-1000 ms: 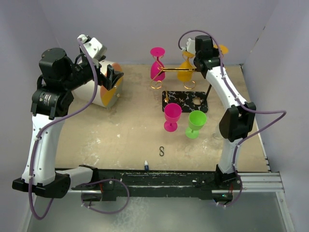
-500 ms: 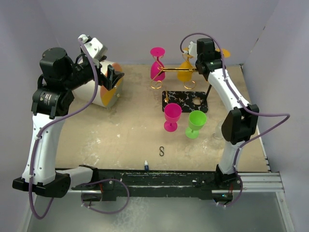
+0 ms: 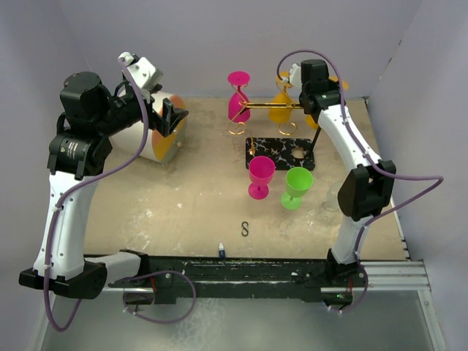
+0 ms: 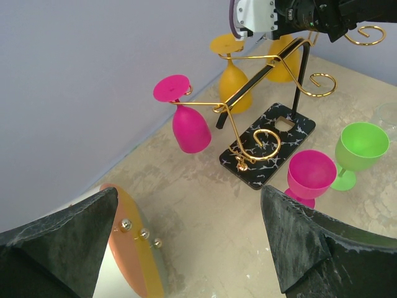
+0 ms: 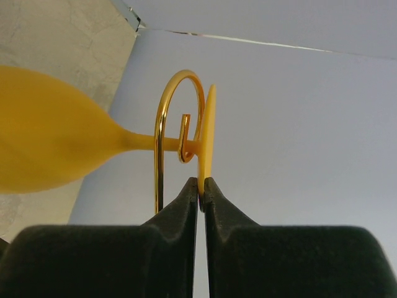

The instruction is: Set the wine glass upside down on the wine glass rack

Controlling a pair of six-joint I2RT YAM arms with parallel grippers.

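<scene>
The wine glass rack (image 3: 280, 153) has a black marbled base and gold wire arms (image 4: 248, 57). A yellow wine glass (image 5: 49, 146) hangs upside down with its stem in the rack's curled hook (image 5: 162, 124). My right gripper (image 5: 201, 186) is shut on the rim of that glass's foot (image 5: 206, 136). In the top view this gripper (image 3: 316, 91) is at the rack's far right end and hides most of the glass. My left gripper (image 4: 189, 230) is wide open and holds nothing, up at the far left (image 3: 172, 121).
A pink glass (image 3: 238, 102) and another yellow glass (image 3: 280, 110) hang on the rack. A pink glass (image 3: 261, 175) and a green glass (image 3: 297, 185) stand upright in front of the base. An orange-and-white round object (image 3: 157, 135) lies under the left gripper. A small S-hook (image 3: 245, 229) lies near the front.
The right wrist has shifted a little to the right and toward the front at the rack's far end. The left arm has not moved.
</scene>
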